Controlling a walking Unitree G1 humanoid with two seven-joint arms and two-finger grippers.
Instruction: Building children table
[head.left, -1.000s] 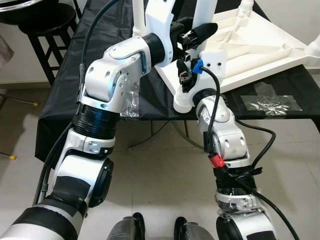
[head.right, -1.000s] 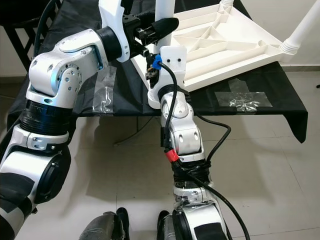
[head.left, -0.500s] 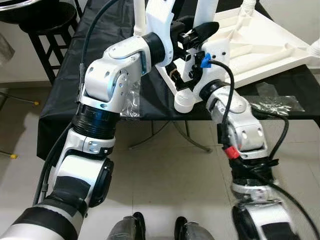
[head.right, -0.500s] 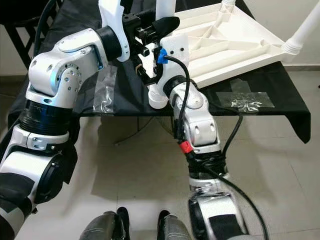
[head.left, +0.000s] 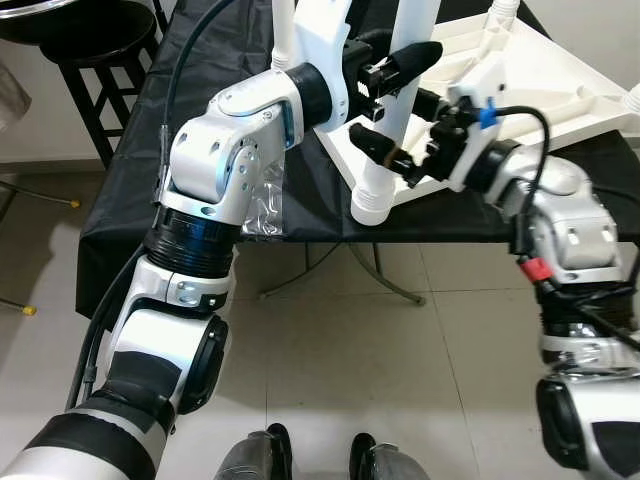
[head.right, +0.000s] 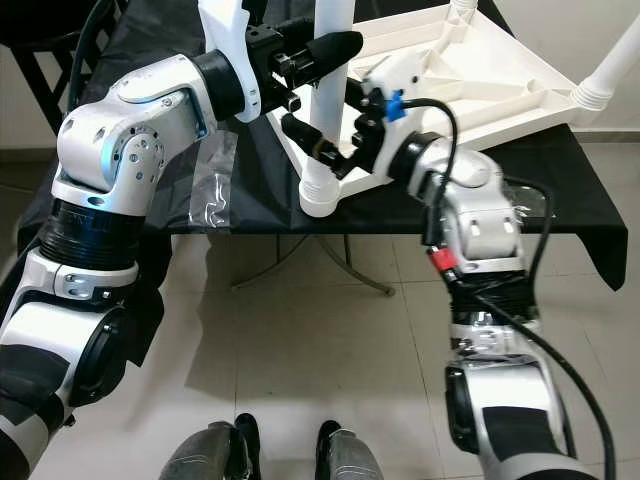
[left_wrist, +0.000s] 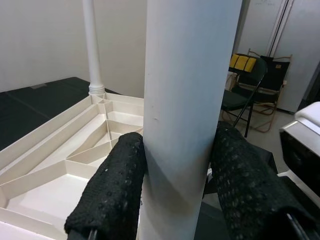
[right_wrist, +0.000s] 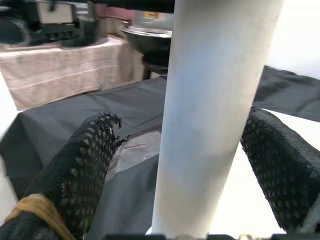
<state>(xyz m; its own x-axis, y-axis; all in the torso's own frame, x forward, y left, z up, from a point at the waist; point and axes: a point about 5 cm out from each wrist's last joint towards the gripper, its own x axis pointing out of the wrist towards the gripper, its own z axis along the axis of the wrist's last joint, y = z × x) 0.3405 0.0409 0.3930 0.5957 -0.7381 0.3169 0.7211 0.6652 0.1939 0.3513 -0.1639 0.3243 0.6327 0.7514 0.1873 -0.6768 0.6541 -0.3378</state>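
The right hand (head.right: 335, 150) has swung out from below and in front of the white leg (head.right: 330, 110) to its right side, fingers now spread around its lower part, not yet clamped. The left hand (head.right: 320, 48) stays clenched on the leg higher up. The leg stands upright, long axis vertical, at the near corner of the upturned tabletop (head.right: 470, 85) on the black desk (head.right: 150, 215); likely a 2-handed seating or twisting.

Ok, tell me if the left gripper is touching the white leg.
Touching. The left wrist view shows both fingers of the left gripper pressed against the leg, no gap.

Head stereo downward; wrist close-ups
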